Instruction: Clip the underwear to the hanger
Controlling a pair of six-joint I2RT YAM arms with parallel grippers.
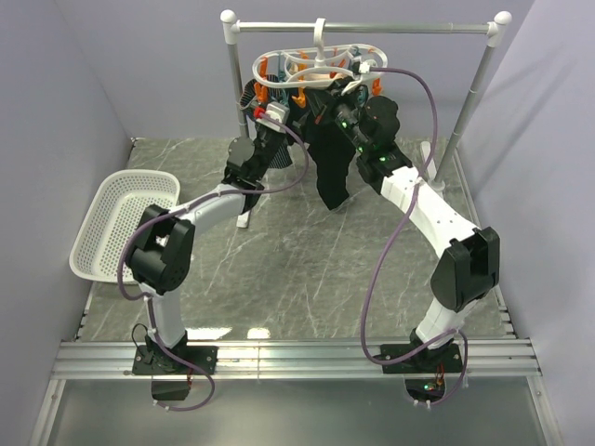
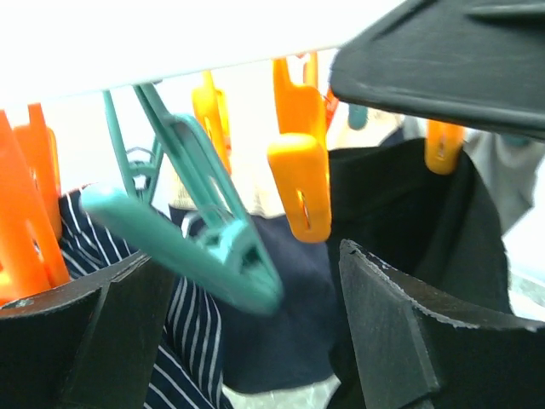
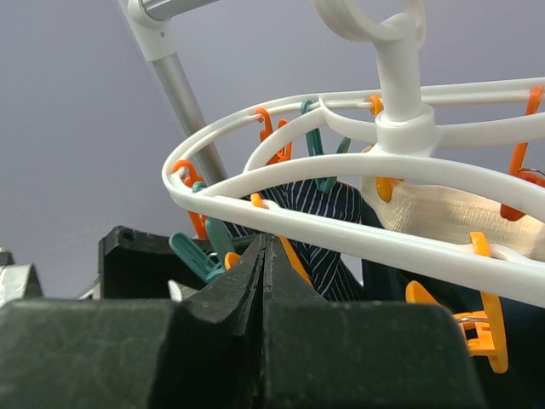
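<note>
The white oval hanger (image 1: 316, 63) hangs by its hook from the rail, with orange and teal pegs under its ring (image 3: 341, 223). The black underwear (image 1: 333, 172) hangs limp below it, and also shows at the right of the left wrist view (image 2: 400, 213), under an orange peg (image 2: 443, 145). My left gripper (image 1: 264, 100) is raised to the hanger's left side. It is open (image 2: 247, 256) with a teal peg (image 2: 213, 247) between its fingers. My right gripper (image 1: 346, 93) is just under the ring, jaws pressed shut (image 3: 266, 241), clear of the underwear's top edge.
A silver rail stand (image 1: 363, 26) with white ball ends carries the hanger; its pole (image 3: 183, 94) is close behind. A dark striped garment (image 2: 183, 328) and a cream piece (image 3: 443, 217) hang from other pegs. A white mesh basket (image 1: 121, 223) lies at the left.
</note>
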